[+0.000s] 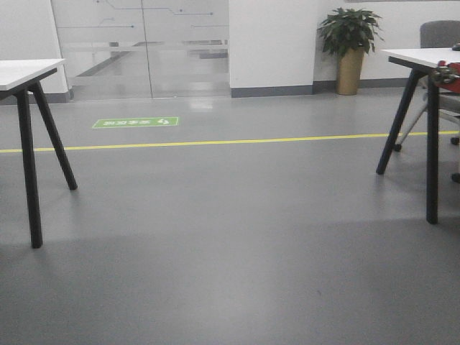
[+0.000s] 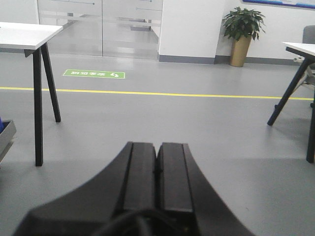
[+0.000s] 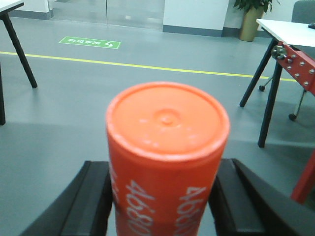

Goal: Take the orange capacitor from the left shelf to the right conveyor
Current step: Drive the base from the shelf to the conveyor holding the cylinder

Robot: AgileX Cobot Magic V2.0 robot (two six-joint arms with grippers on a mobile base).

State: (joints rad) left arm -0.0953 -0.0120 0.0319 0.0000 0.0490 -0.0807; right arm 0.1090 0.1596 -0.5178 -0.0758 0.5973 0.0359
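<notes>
**Status: orange capacitor [image 3: 167,128] clamped in the right claw [image 3: 162,167], left claw [image 2: 157,147] closed on nothing**

R wrist cam: the capacitor fills the middle of the frame, w/ its flat top toward the lens. The white "4680" print shows on its side near the bottom edge. The right claw grips it, one black finger [image 3: 91,201] tight against each side at lower left & lower right. Behind it there's grey floor [image 3: 59,113], a yellow line [image 3: 147,66] across the upper part, and a red bolted frame [image 3: 295,61] at the right edge.

L wrist cam: the left claw sits bottom centre, fingers pressed together w/ nothing between them.

Front cam: a white table at the left edge [image 1: 25,70] and another at the right [image 1: 420,56]. There's also a green floor sign [image 1: 135,122] upper left and a potted plant [image 1: 350,32] upper right.
</notes>
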